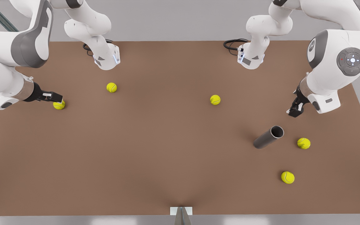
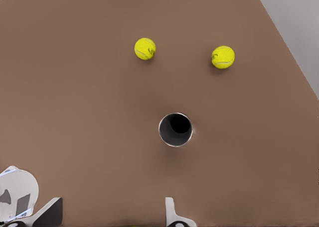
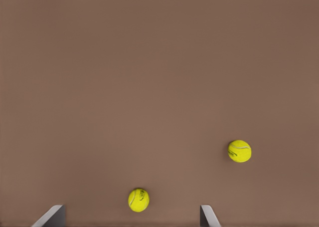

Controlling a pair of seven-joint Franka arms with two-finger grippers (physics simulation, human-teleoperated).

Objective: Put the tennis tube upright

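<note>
The tennis tube (image 1: 268, 137) stands upright on the brown table (image 1: 155, 156), toward the front view's right. We see its open round end (image 2: 175, 129) in the left wrist view, facing the camera. It is already standing up.

We count five tennis balls on the table. Going from the front view's left to its right: the first ball (image 1: 59, 105) sits well below the tips of the right gripper (image 1: 55, 97). The second ball (image 1: 111, 87) is a bit farther along, and the third ball (image 1: 215, 99) is near the middle. The fourth ball (image 1: 287, 177) and the fifth ball (image 1: 303, 143) lie near the tube, on the front view's right.

We see two arms. The right gripper is high above the table, and its two fingers (image 3: 50, 218) are spread apart with nothing between them. The left gripper (image 1: 294, 110) hangs above the table near the tube's open end. Its fingers (image 2: 172, 214) are also spread apart and hold nothing.
</note>
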